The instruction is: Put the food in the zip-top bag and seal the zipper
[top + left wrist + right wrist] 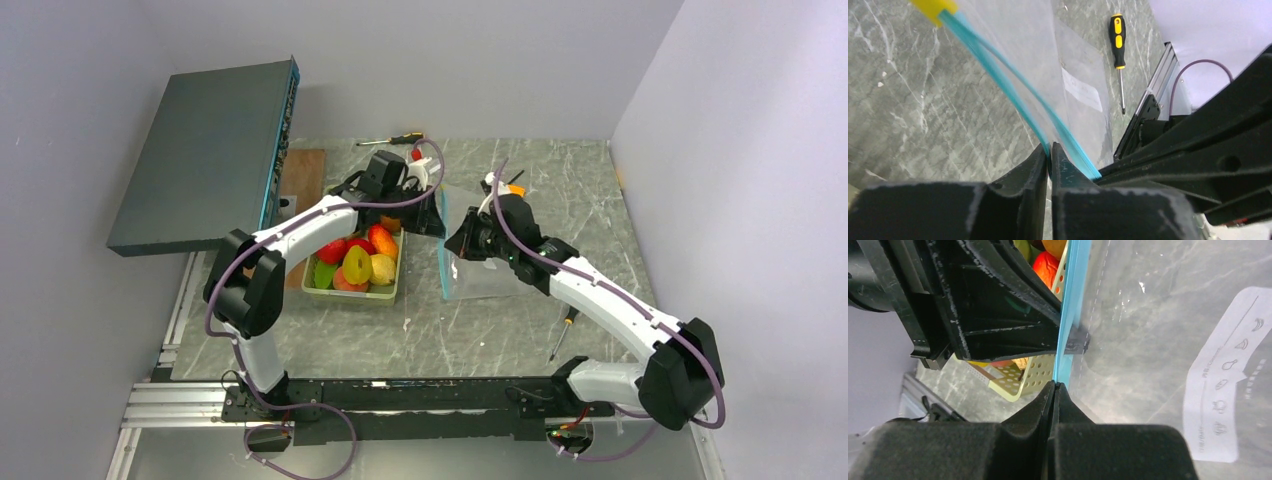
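- Food, a heap of red, orange, yellow and green toy fruits and vegetables, sits at the left in the pale green perforated plastic tray. None of it is in the bag, so I judge that packing is not yet begun and the mouth has to be opened first.
- My left gripper reaches across the tray. Its fingers are pressed together on the thin teal-blue zipper strip, pinching it at the stretch farther from my bases.
- That strip runs along the bag's left edge, just beside the tray's right wall. The mouth therefore faces the food, which I take to be for a short carry.
- My right gripper is likewise pressed together and pinches the same strip a little nearer to me, close to the left fingertip. Two holds on one floppy edge should keep it straight and controllable. I cannot tell whether each pinch takes one lip or both.
- To the right, the clear floppy plastic zip-top bag hangs from my grippers, its zipper edge held above the grey marbled table, with its white printed label facing up. It looks empty.
- Further right, a black-and-yellow-handled screwdriver lies apart from the bag and has no part in this.
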Controlling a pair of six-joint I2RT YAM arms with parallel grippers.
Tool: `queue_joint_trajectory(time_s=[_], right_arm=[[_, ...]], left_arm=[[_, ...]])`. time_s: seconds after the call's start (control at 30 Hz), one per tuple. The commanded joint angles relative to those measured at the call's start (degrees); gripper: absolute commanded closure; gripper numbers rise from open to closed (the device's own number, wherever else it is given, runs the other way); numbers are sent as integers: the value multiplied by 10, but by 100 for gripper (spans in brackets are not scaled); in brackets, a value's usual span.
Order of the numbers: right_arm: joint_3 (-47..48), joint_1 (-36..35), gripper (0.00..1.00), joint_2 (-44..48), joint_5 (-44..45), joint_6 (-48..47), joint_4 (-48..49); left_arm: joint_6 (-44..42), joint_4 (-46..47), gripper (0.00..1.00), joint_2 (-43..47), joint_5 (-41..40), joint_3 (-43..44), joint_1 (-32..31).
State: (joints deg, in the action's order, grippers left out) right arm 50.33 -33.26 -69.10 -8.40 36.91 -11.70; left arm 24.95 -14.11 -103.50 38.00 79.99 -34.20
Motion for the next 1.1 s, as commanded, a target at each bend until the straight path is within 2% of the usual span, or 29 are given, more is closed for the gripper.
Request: queue_joint_trajectory(time_s=[0.0, 0.03, 0.1, 0.27, 0.33, 0.5, 0.6, 0.77, 0.8, 0.83, 0.87, 0.9, 1.07], right_arm=[[57, -48, 100, -12, 125, -47, -52], [65, -60, 100, -15, 157, -52, -66], [82, -86, 100, -22, 221, -67, -93], [166, -163, 100, -95, 449, -79, -205], [195, -185, 97, -127, 519, -68, -235], [232, -204, 87, -176, 572, -61, -259], [227, -207, 70, -182, 588, -78, -232], [212, -206, 68, -179, 581, -113, -177], [208, -206, 68, -178, 577, -115, -167], [203, -206, 75, -178, 577, -117, -158], [199, -206, 92, -177, 582, -113, -155], [199, -206, 100, -179, 593, -99, -164], [205, -190, 100, -177, 646, -24, -252]], left_arm=[[-23, -19, 96, 0, -4, 30, -1], [-27, -27, 100, 2, -10, 33, -1], [-31, -34, 100, 5, -18, 35, -1], [-19, -23, 100, 11, -5, 33, -1], [-12, -17, 100, 14, 2, 30, -1], [0, -10, 100, 19, 11, 26, 0], [13, 0, 100, 21, 24, 23, 2], [23, 11, 100, 18, 36, 18, 7], [25, 12, 100, 18, 38, 18, 8], [26, 14, 100, 17, 41, 19, 8], [27, 14, 100, 17, 40, 18, 8], [25, 10, 100, 18, 36, 18, 8], [-5, -51, 100, 8, -19, 43, 9]])
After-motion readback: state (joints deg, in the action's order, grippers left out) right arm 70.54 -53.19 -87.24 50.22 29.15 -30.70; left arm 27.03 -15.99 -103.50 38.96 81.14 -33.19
